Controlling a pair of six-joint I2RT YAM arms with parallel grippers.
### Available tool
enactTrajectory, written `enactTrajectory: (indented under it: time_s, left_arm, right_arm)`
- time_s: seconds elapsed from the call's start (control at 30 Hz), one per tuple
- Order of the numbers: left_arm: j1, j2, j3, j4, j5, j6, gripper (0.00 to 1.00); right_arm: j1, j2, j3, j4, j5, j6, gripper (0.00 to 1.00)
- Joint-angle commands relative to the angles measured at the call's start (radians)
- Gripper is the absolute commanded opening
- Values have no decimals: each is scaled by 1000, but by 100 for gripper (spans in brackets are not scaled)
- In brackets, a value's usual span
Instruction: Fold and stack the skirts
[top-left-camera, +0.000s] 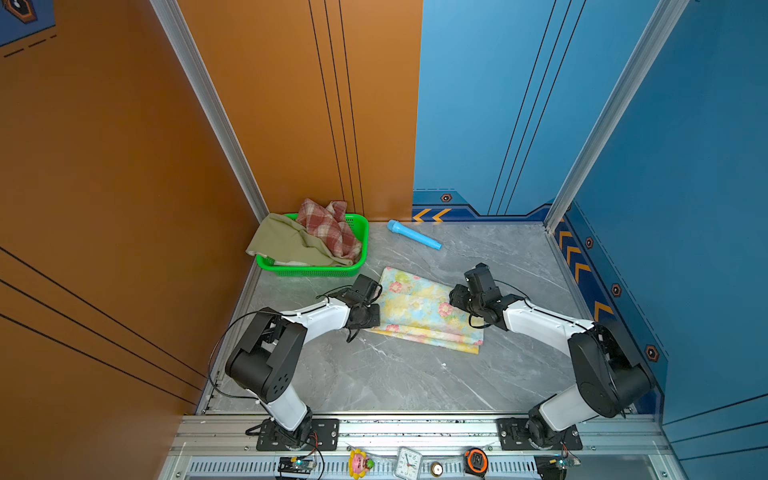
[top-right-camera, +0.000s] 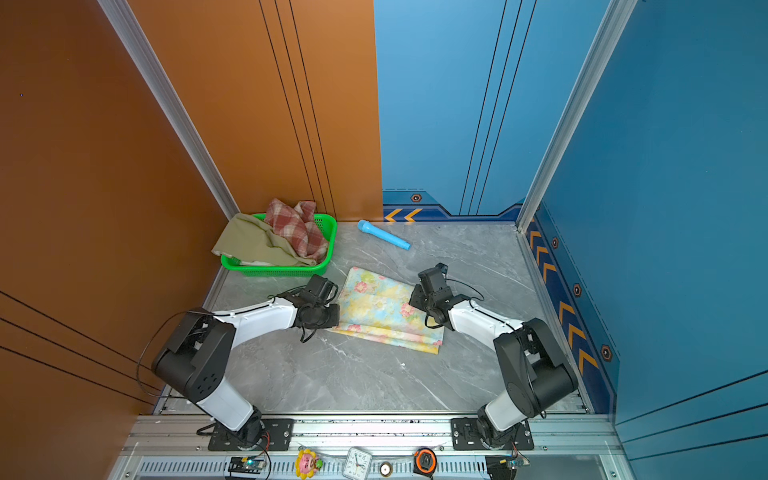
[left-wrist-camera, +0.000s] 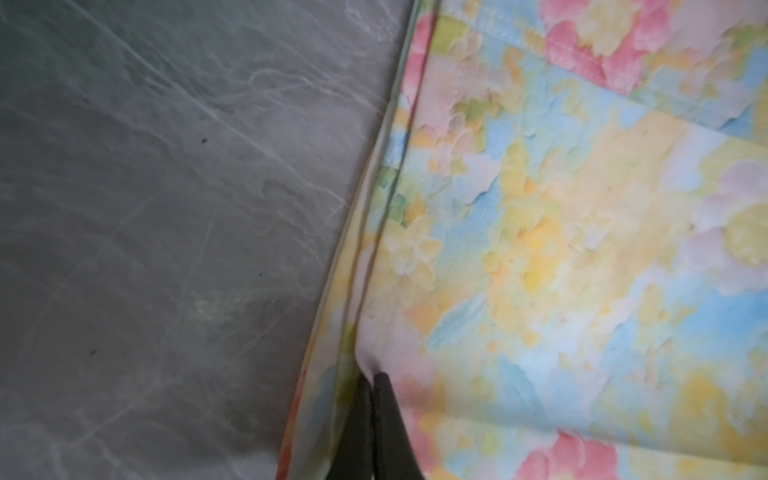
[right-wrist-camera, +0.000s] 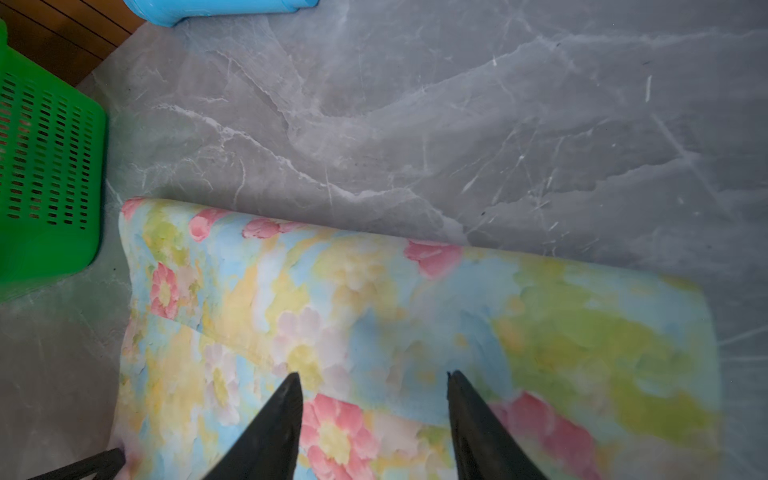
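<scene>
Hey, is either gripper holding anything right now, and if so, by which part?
The left gripper pinches the floral skirt by the cloth at its left edge. The right gripper is open above it, holding nothing.

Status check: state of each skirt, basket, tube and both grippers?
floral skirt: folded, flat on the table.
plaid skirt: crumpled in the basket.
olive skirt: crumpled, draped over the basket's rim.
basket: upright, holding two skirts.
blue tube: lying on its side.
left gripper: shut on the floral skirt's edge.
right gripper: open over the floral skirt.
</scene>
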Motion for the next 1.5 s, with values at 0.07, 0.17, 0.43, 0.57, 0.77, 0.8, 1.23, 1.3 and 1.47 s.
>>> enactTrajectory:
  time_s: [0.07, 0.17, 0.43, 0.57, 0.77, 0.8, 1.23, 1.3, 1.47]
  left_arm:
    - [1, -1, -23, -16, -25, -24, 0]
    - [12, -11, -25, -12, -24, -28, 0]
    - [18, -52, 33, -67, -32, -18, 0]
    - [24, -92, 58, -100, -39, -7, 0]
    - [44, -156, 61, -119, -31, 8, 0]
    - [47, -160, 58, -119, -30, 10, 0]
    - [61, -116, -64, -41, -12, -9, 0]
    - [62, -103, -73, -29, -13, -17, 0]
    - [61, -86, -73, -23, -20, -27, 0]
  right_arm:
    - [0, 40, -106, 138, 47, 51, 57]
    - [3, 41, -134, 157, 49, 47, 58]
    - [8, -53, -57, 40, 60, -31, 65]
    - [24, -123, -17, -12, 78, -52, 67]
    - [87, -179, -16, -35, 130, -37, 68]
    - [101, -183, -18, -42, 148, -34, 68]
    - [236, -137, -172, 43, 326, 87, 68]
    - [290, -120, -231, 113, 393, 120, 66]
    - [409, -66, -327, 257, 535, 167, 65]
